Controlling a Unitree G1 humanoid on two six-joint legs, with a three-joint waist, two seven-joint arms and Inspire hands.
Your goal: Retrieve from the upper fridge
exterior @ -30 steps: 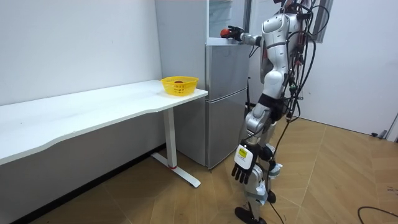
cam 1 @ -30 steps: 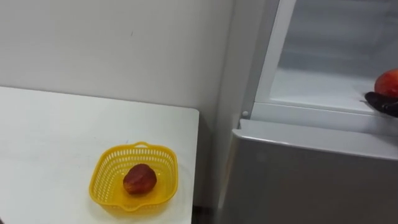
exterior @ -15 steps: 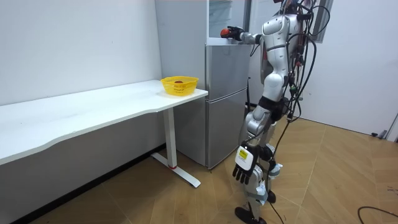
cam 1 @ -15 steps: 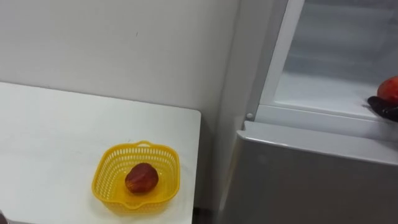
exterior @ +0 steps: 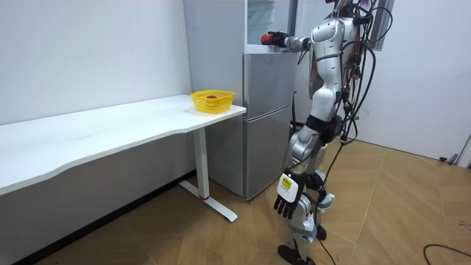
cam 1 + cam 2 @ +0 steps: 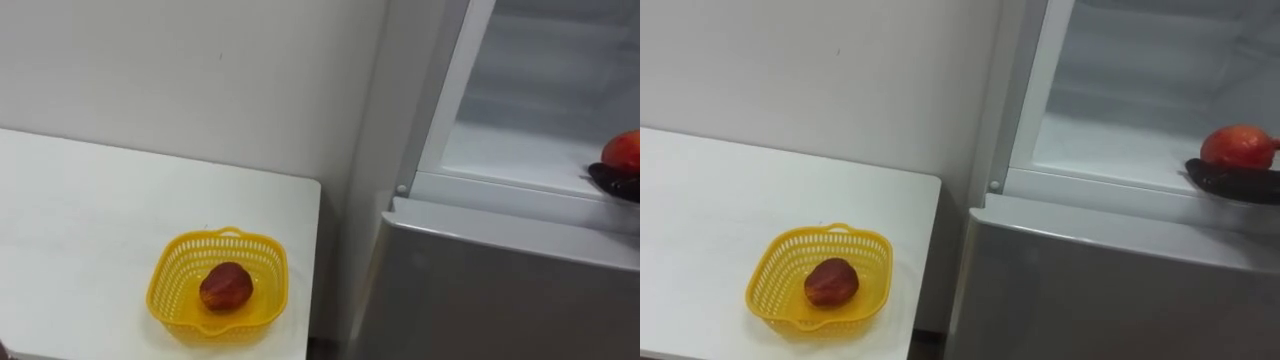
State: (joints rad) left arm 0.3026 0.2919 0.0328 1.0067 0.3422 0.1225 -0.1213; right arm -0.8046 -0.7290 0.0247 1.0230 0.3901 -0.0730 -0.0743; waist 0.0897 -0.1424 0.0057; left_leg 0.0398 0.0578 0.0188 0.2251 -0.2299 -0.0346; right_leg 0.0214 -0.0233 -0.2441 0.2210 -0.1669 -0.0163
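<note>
Right robot hand (image 6: 1238, 180) is open by the red fruit (image 6: 1237, 147) at the upper fridge shelf (image 6: 1110, 150) front edge; withdrawing and delivering it remains.

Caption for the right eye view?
Right hand with red fruit at the open upper fridge; another in the yellow basket.

Two red fruits (image 6: 831, 282) (image 6: 1237, 147), one yellow basket (image 6: 778, 266), one white table (image 6: 700, 200), one grey fridge (image 6: 1090, 290).

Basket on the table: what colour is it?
The basket is yellow, with an openwork mesh wall; it shows best in the right eye view.
</note>
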